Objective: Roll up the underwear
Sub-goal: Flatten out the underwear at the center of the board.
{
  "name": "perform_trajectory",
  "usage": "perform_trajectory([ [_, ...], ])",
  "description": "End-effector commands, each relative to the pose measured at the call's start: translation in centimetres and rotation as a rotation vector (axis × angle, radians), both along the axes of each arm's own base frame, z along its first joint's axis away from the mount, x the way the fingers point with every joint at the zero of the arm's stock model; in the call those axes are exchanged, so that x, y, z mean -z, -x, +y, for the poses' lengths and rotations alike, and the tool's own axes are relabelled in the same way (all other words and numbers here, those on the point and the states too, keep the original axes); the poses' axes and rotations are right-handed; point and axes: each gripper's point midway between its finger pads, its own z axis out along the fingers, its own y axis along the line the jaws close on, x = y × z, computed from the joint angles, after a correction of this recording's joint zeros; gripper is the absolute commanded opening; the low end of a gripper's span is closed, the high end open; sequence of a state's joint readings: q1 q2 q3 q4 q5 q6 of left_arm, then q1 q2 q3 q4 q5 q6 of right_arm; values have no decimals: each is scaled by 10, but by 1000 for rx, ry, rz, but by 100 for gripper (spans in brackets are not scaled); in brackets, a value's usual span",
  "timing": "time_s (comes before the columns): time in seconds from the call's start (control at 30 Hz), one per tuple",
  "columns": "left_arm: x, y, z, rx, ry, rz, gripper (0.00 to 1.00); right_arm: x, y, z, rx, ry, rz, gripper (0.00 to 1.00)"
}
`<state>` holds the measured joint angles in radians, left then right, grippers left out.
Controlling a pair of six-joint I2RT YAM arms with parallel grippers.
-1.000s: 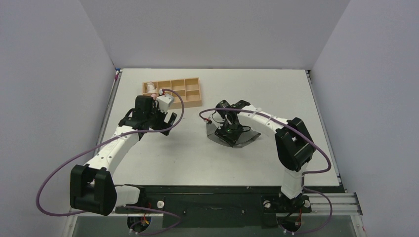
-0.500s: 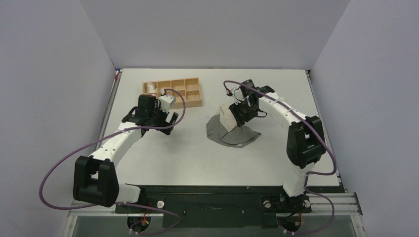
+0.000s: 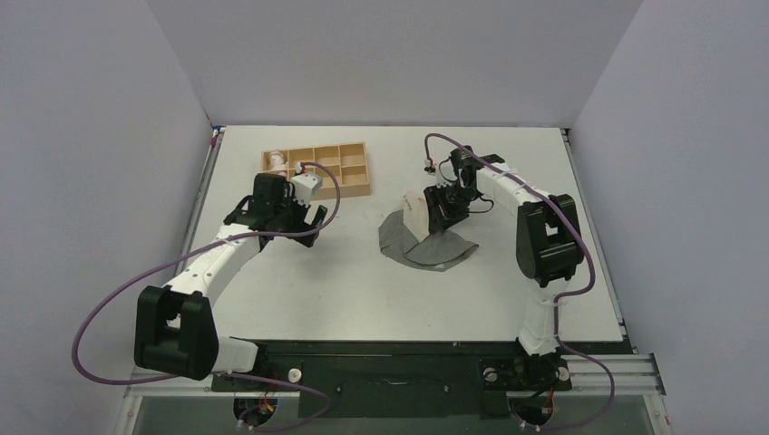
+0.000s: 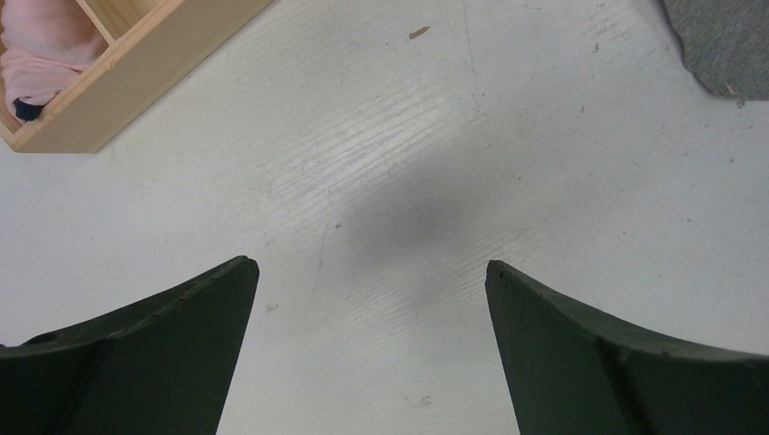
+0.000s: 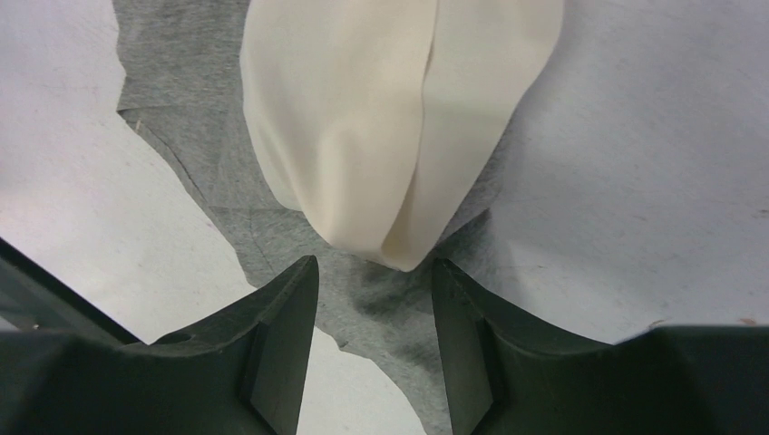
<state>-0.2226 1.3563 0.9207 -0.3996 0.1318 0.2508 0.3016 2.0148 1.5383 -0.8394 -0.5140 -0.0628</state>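
Observation:
The underwear (image 3: 433, 250) lies on the table, dark grey, with its pale beige strip (image 3: 416, 214) folded up over its far-left part. In the right wrist view the beige strip (image 5: 381, 118) bulges in a fold on the grey fabric (image 5: 181, 82). My right gripper (image 5: 374, 265) is open, its fingertips just short of the strip's end, with nothing between them; it also shows in the top view (image 3: 447, 207). My left gripper (image 3: 306, 223) is open and empty over bare table to the left (image 4: 372, 272). A corner of the underwear (image 4: 725, 45) shows at its top right.
A wooden compartment tray (image 3: 354, 182) stands at the back left, its corner in the left wrist view (image 4: 136, 82), with a pink cloth roll (image 4: 41, 50) in one compartment. White walls close in the table on three sides.
My right gripper has moved from the middle of the underwear toward the far side, drawing the beige strip up and over the grey fabric. The left arm has shifted only slightly.

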Motion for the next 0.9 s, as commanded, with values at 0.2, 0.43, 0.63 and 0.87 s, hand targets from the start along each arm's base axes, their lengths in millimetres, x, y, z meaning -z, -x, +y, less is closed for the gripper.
perform_trajectory([
  [0.2, -19, -17, -8, 5, 36, -71, 97, -15, -13, 20, 9, -126, 13, 44],
  [0.43, -18, -16, -8, 5, 36, -66, 97, -11, -23, 15, 31, -102, 3, 38],
  [0.63, -17, -15, -8, 8, 36, -64, 97, -19, -33, 9, 41, -77, -42, 32],
  [0.87, -15, -16, -8, 9, 35, -59, 97, -17, -29, 10, 34, -82, -27, 20],
])
